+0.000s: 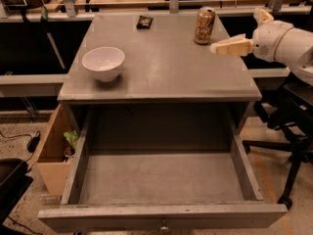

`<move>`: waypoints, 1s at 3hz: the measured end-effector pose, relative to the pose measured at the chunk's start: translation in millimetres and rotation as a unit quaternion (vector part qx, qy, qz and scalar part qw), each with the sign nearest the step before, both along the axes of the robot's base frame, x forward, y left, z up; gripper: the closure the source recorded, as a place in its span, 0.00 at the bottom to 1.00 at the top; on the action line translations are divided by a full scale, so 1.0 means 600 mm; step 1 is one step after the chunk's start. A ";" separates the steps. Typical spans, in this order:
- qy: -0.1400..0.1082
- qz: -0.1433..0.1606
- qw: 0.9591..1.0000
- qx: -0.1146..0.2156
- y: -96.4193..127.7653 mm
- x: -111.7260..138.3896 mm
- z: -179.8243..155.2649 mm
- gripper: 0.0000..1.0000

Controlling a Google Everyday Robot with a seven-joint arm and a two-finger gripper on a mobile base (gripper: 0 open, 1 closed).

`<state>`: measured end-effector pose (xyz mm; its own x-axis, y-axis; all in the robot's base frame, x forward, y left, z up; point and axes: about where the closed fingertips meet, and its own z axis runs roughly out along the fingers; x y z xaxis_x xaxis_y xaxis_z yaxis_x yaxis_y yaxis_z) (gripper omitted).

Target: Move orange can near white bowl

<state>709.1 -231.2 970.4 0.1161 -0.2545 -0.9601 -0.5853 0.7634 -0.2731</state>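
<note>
We saw the orange can [204,26] standing upright in the upper right of the grey worktop [171,70]. The tool [215,47] reached in from the right edge of the frame, its tip just beside the can's lower right and not touching it. The tool was open. The white bowl [103,63] sat at centre left, well apart from the can. A small black packet [144,21] lay by the far edge.

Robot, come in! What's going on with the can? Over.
End effector at table's right edge, close to can. Can upright, back right, far from bowl. Packet at back, off the path.
</note>
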 end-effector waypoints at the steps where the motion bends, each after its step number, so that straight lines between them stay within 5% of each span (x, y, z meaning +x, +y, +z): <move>1: -0.016 -0.015 1.000 0.014 -0.006 0.081 -0.001 0.00; 2: -0.020 -0.031 0.999 0.020 -0.015 0.140 -0.005 0.00; 3: 0.004 -0.045 0.999 0.027 -0.012 0.206 -0.028 0.00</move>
